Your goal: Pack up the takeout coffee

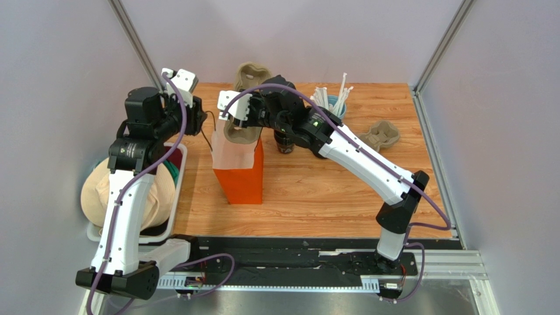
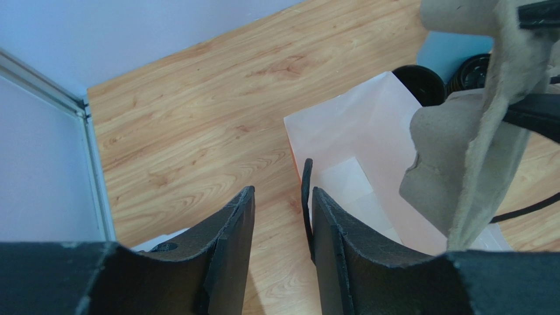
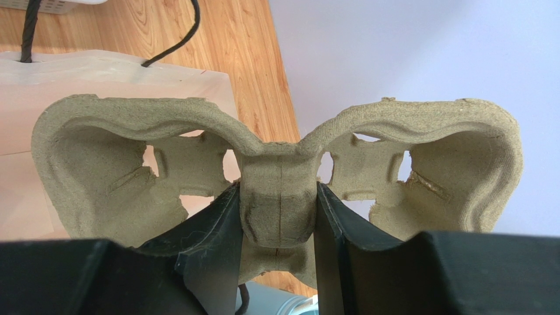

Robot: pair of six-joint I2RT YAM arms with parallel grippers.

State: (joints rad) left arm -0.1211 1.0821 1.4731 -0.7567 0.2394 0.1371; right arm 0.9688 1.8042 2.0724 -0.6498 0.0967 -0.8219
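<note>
The right gripper (image 3: 277,190) pinches the narrow middle bridge of a rough, fibrous grey-brown moulded cup tray (image 3: 98,138), its two hollow lobes flaring either side; seen from above, the tray stands on end at the mouth of a smooth orange paper bag (image 1: 244,180) at centre frame; the right arm stretches diagonally from lower right; the left arm bends at upper left, the left gripper (image 2: 282,193) parted, a thin black cord handle (image 2: 305,190) against one finger; the takeout coffee (image 1: 284,141), small, round and dark, stands on the wood-grain table (image 1: 328,190) just right of the bag.
</note>
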